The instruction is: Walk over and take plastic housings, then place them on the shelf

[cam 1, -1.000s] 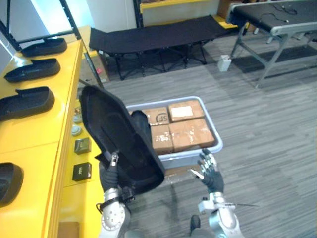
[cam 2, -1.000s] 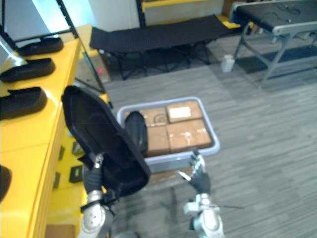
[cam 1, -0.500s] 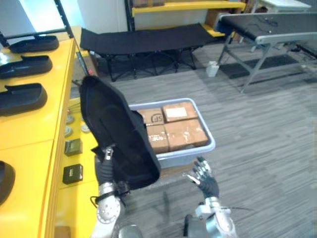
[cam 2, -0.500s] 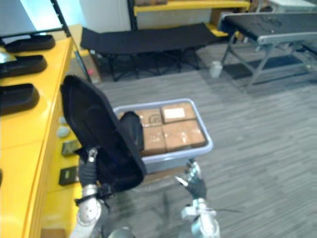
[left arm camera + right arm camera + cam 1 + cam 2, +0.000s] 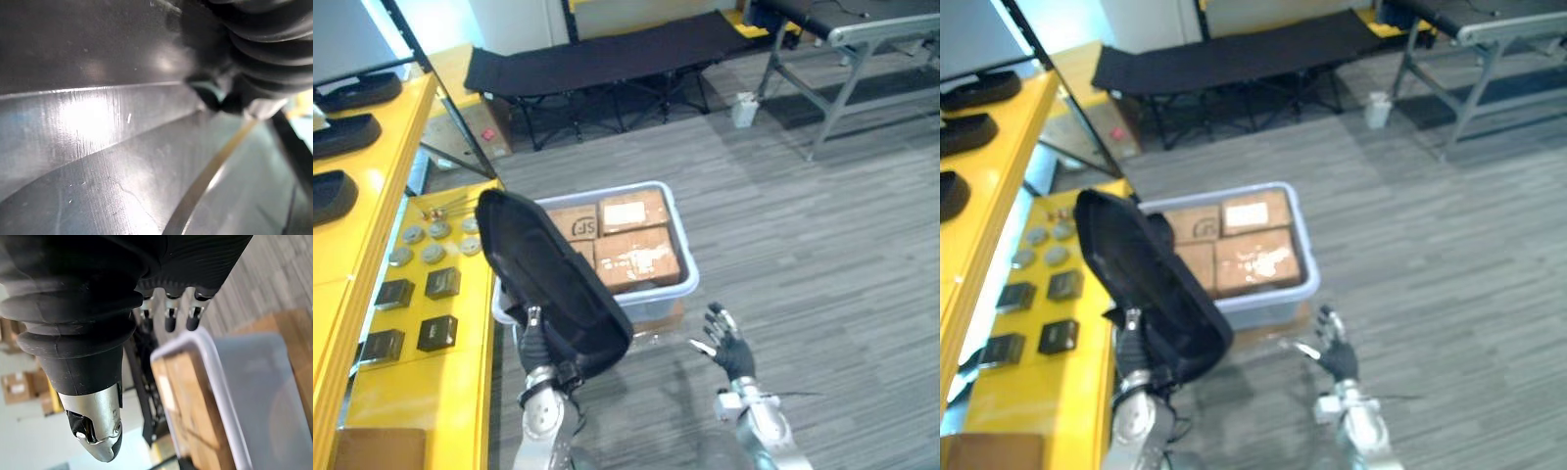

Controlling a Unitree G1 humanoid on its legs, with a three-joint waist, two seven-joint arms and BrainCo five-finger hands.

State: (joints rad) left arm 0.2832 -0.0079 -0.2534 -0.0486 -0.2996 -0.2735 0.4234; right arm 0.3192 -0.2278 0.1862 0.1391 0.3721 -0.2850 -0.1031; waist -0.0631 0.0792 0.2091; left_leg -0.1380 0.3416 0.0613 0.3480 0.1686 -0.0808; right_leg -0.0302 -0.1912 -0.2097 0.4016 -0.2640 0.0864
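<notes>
Beside the yellow shelf (image 5: 352,257) on the robot's left, the left hand (image 5: 536,345) held the large black moulded plastic housing (image 5: 548,274) upright by its lower end, one finger laid over the near face, the other fingers hidden behind it. The shell looked stiff, light for its bulk and glossy, so probably slippery. A pinch across the lower rim seemed the surest hold, though the tall top would want to tip.

The right hand (image 5: 732,351) hung low, fingers spread wide and holding nothing.

Just behind the housing, a pale grey plastic tote (image 5: 690,284) of brown cardboard boxes (image 5: 636,257) stood on another cardboard box. More black housings (image 5: 333,196) lay on the shelf's upper level. Small black blocks (image 5: 437,333) and silver discs (image 5: 433,253) crowded the lower one.
</notes>
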